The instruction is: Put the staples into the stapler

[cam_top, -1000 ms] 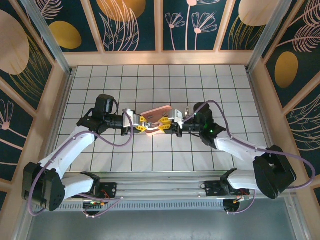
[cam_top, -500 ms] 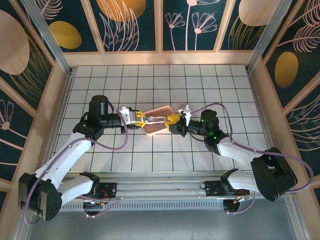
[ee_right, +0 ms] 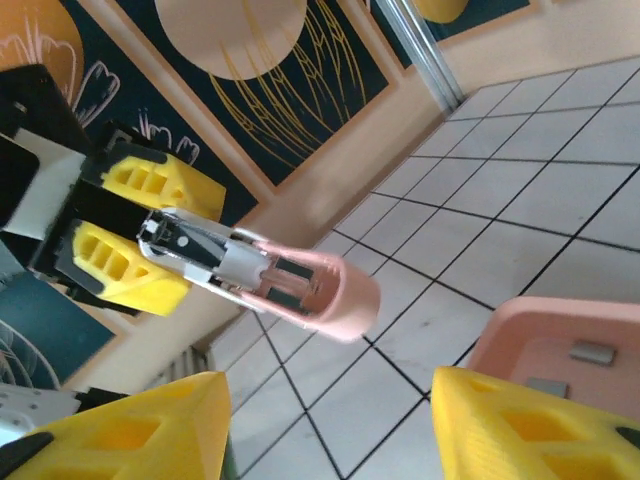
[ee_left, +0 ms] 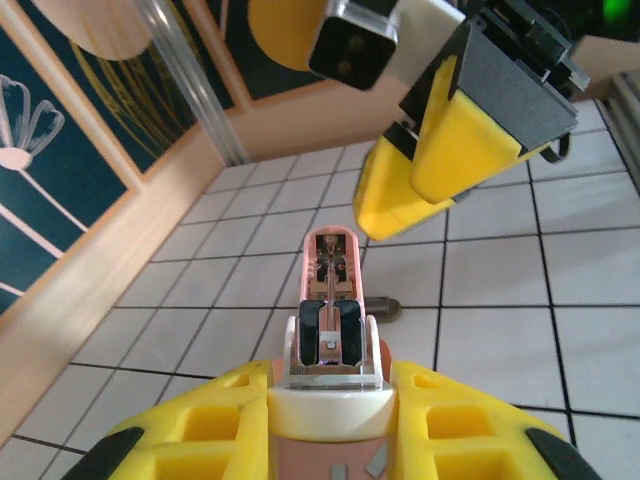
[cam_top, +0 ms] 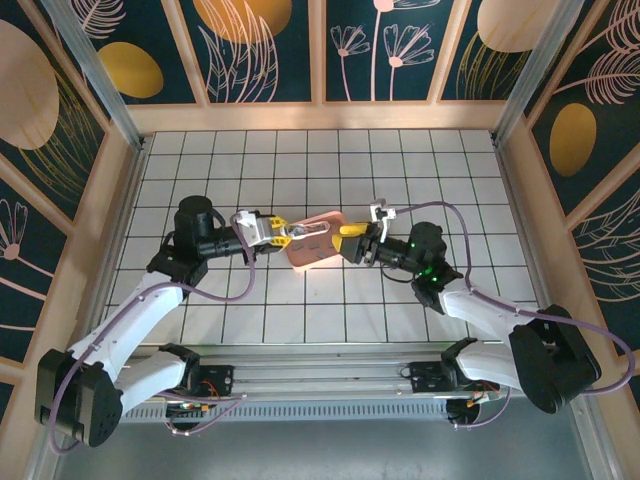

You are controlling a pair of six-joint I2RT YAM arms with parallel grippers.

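My left gripper is shut on the rear of the stapler. The stapler is a small pink-shelled one, held level above the floor with its metal channel lying open. In the right wrist view the stapler points its rounded pink nose toward my right gripper. That right gripper is open, a short gap to the stapler's right, with nothing between its fingers. Small grey staples lie in the pink tray just below both grippers.
White tiled floor with dark grout lines runs all around the tray. Wooden walls with dark floral panels and metal posts close in the back and sides. The arms' mounting rail runs along the near edge.
My right gripper has opened and drawn back to the right, away from the stapler. The left gripper still holds the stapler and has shifted slightly left and up.
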